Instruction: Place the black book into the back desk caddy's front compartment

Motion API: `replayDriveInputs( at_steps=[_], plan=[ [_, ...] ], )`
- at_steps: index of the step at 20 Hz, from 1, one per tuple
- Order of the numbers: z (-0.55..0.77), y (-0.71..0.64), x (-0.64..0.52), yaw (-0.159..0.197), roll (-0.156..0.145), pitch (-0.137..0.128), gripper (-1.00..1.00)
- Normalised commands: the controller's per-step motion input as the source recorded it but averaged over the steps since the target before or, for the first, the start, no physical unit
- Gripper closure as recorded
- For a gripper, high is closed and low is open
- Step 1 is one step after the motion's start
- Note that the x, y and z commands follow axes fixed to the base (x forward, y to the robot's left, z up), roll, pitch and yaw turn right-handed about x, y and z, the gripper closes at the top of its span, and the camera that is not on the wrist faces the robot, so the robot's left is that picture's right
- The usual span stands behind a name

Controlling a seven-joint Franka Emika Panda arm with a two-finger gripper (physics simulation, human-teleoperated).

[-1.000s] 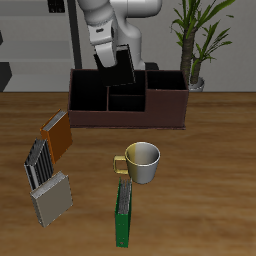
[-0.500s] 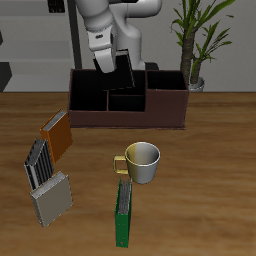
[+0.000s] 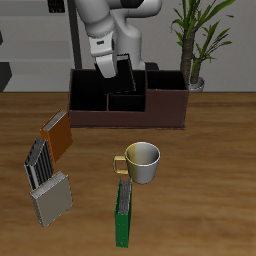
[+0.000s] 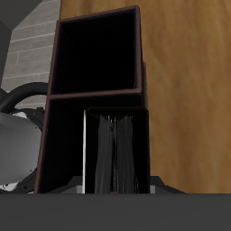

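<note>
In the exterior view, the gripper has moved down slightly over the last second, lowering the black book toward the back desk caddy, but insertion remains undone. In the wrist view, the jaws clamp the black book upright over a dark cell.

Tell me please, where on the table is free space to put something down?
Bare wood lies between the back desk caddy and the mug, and beyond the mug toward the plant side. It is crowded around the orange book, the grey file holder and the green book.
</note>
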Motion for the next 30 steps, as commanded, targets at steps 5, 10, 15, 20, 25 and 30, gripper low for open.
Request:
replayDriveInputs(
  at_steps=[5, 10, 15, 20, 25, 30],
  plan=[
    [-0.05, 0.11, 0.06, 0.009, 0.025, 0.011, 1.00],
    [-0.17, 0.05, 0.04, -0.008, 0.009, 0.034, 1.00],
    [-0.20, 0.01, -0.05, 0.000, 0.000, 0.040, 1.00],
    [-0.12, -0.03, 0.03, -0.004, -0.005, 0.024, 1.00],
    [-0.16, -0.01, 0.07, -0.006, -0.007, 0.028, 1.00],
    [-0.18, -0.03, 0.09, -0.011, -0.016, 0.035, 1.00]
  ],
)
